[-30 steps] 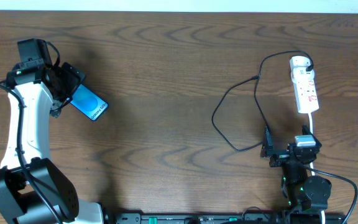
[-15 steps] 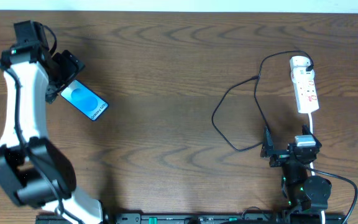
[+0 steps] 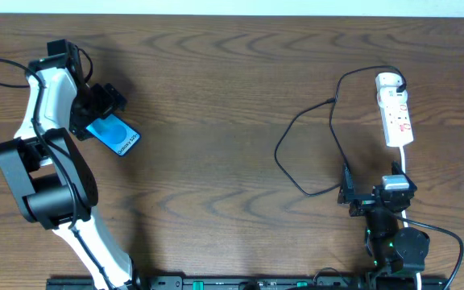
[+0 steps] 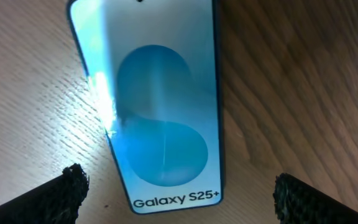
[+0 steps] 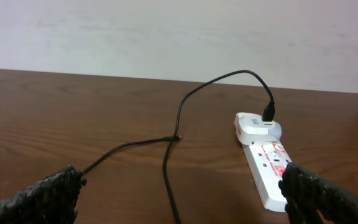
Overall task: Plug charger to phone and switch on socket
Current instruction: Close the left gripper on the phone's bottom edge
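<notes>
well, on the table point(image 3: 216, 97) the socket point(image 3: 397, 117) lies at far right, the charger point(image 5: 268, 114) plugged into its rounded end. the phone point(image 4: 166, 124) lies screen-up at far left, framed by the left gripper point(image 4: 179, 190), fingers point(image 4: 48, 199) spread; right gripper point(image 5: 179, 199) likewise spread, empty.

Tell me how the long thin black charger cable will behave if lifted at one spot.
Probably floppy: the thin black cable lies in loose curves on the wooden table, so it would likely sag either side of a grip. It looks light, but one end is plugged at the white power strip, so pulling may drag that.
</notes>
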Available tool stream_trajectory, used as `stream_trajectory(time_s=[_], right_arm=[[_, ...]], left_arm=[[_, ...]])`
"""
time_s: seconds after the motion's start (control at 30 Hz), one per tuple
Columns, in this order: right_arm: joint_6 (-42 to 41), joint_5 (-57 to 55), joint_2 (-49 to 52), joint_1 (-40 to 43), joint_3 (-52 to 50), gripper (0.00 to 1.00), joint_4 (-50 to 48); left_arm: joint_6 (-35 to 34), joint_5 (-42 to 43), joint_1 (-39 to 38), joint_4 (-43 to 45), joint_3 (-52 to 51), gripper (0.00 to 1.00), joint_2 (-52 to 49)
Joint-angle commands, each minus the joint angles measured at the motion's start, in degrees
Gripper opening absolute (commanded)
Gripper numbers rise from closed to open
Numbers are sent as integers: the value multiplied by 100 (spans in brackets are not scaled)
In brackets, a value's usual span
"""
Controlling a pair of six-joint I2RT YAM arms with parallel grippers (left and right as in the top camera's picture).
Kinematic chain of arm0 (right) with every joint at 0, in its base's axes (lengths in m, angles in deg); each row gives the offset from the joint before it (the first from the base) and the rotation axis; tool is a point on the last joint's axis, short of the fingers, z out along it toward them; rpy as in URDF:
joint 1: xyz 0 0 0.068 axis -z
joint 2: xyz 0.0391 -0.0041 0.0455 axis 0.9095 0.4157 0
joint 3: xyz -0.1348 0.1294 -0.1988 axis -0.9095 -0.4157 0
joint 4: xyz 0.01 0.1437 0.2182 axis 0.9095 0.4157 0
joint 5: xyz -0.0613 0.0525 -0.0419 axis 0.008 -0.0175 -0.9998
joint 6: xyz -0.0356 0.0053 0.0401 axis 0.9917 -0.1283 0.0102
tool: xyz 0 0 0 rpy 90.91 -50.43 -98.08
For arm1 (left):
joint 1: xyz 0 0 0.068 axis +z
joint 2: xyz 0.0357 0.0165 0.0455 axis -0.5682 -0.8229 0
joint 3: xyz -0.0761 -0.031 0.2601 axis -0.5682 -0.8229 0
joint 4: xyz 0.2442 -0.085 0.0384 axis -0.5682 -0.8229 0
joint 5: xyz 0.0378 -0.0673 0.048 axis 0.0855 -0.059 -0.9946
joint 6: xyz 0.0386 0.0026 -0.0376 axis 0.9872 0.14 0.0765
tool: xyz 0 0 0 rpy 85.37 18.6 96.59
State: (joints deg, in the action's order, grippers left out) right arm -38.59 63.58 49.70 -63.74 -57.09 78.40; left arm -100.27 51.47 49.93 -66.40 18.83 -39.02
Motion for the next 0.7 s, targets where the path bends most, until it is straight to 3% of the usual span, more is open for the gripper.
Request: stream_trajectory(time_s=[0.0,0.67], right_arm=[[-57,-24,-46,15,-9,99,24],[-57,-24,-46,15,-9,99,24]], left_arm=[[170,52,-11,48,98,98,-74],[-111,-254,-4,352,-15,98,-199]])
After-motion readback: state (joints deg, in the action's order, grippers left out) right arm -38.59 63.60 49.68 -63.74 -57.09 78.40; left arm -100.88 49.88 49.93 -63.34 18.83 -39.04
